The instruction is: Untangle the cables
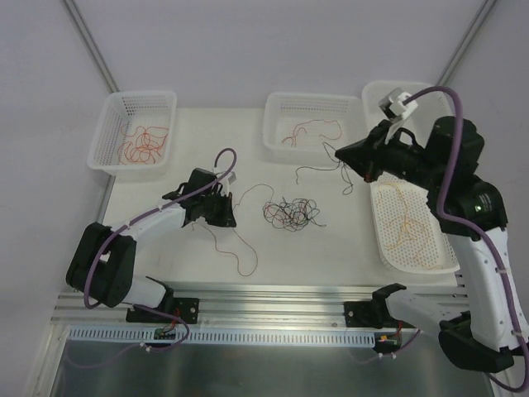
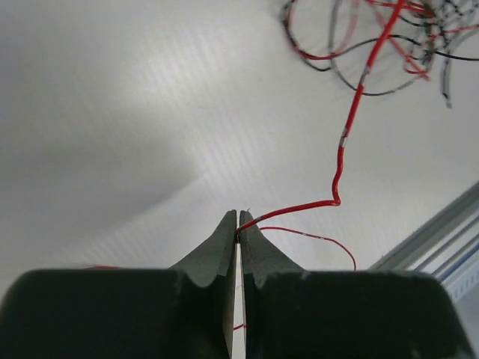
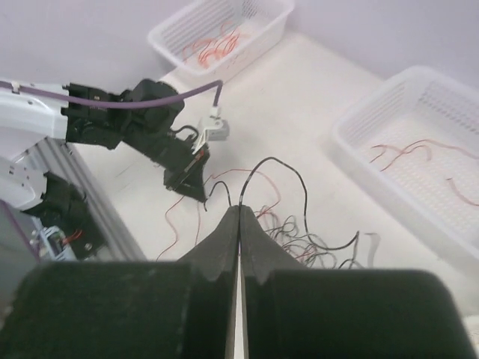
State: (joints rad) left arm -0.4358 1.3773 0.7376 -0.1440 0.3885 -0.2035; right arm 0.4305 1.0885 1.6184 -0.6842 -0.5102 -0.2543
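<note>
Two robot arms each pinch one wire drawn from a knot of thin cables on a white table (image 1: 331, 256).

The left gripper (image 2: 239, 222) is closed tight on a red wire (image 2: 352, 120), which runs from its tips back into the tangle (image 1: 289, 213) in the middle of the table. The right gripper (image 3: 239, 211), raised above the table, is closed on what looks like a black wire (image 3: 288, 168) arching from its tips toward the knot. Sorted wires lie in three baskets: orange and red in the left basket (image 1: 103, 141), a few red in the middle basket (image 1: 314, 98), tan in the right basket (image 1: 417, 266). The task looks partly done. Many strands are sorted, but a clump of red, black and dark strands is left to pull apart, and a loose strand (image 1: 244, 256) lies by the left gripper.
</note>
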